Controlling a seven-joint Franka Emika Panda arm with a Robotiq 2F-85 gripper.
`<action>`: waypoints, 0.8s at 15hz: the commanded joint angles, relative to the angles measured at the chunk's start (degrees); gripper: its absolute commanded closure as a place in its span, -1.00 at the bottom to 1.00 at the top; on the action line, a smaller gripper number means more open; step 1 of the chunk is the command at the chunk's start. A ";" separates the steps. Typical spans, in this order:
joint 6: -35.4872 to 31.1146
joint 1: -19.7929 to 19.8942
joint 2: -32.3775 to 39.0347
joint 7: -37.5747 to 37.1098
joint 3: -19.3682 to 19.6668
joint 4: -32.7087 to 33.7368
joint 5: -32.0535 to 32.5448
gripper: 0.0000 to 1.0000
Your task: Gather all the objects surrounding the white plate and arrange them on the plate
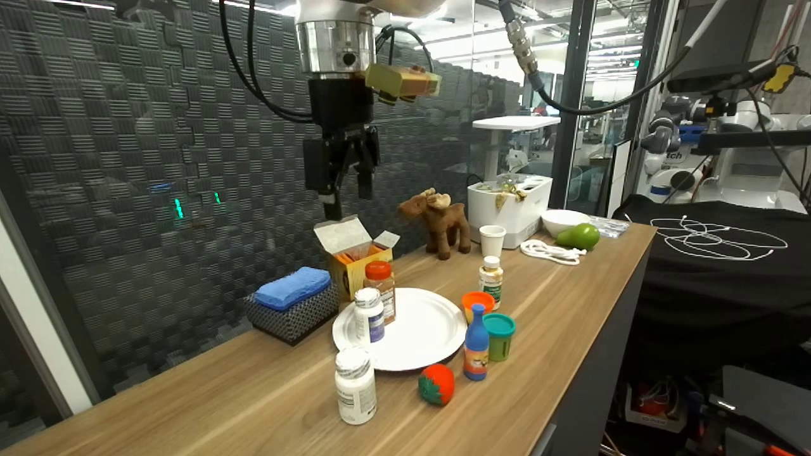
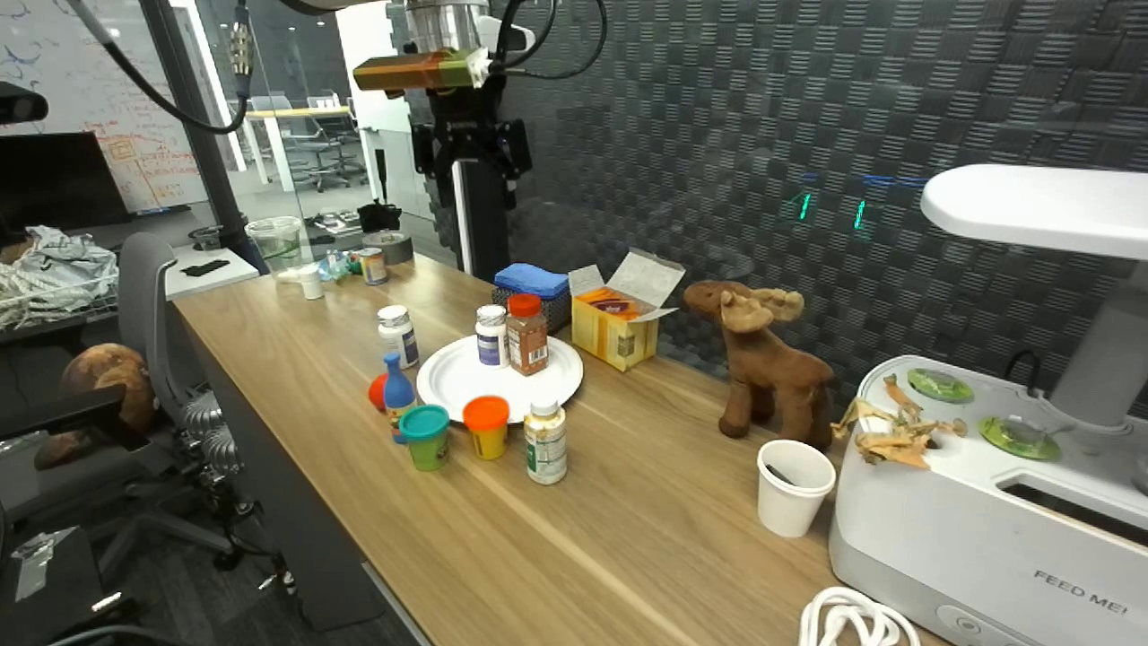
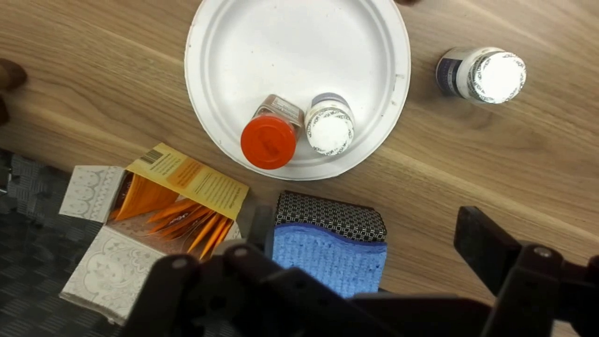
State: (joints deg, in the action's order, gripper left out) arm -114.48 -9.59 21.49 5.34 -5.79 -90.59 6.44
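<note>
Wrist view: wht plate (image 3: 290, 56), rnd, w/ ridged rim.

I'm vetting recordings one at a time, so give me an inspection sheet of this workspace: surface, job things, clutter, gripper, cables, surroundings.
Surface: wooden counter; spills: nothing seen.
Job things on the white plate: red-capped bottle, white bottle.
Job things around it: second white bottle, toy strawberry, blue bottle, teal-lidded tub, orange-lidded tub, green-labelled bottle.
Clutter: open yellow box, blue cloth on a patterned box, toy moose, paper cup.
Gripper: open, raised over the counter; held item: nothing seen.
Cables: white cord bundled on the counter; black cable hanging in midair.
Surroundings: dark textured wall; office chair in an exterior view.
</note>
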 commanded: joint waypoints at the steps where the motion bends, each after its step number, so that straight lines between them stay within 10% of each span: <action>1: -2.12 -0.94 0.27 -5.13 0.42 -0.71 1.42 -1.00; 12: -0.55 -15.23 2.78 -46.56 1.18 -3.63 10.63 -1.00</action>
State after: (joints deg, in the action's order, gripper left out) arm -117.74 -21.88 24.63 -34.49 -4.60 -94.50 15.43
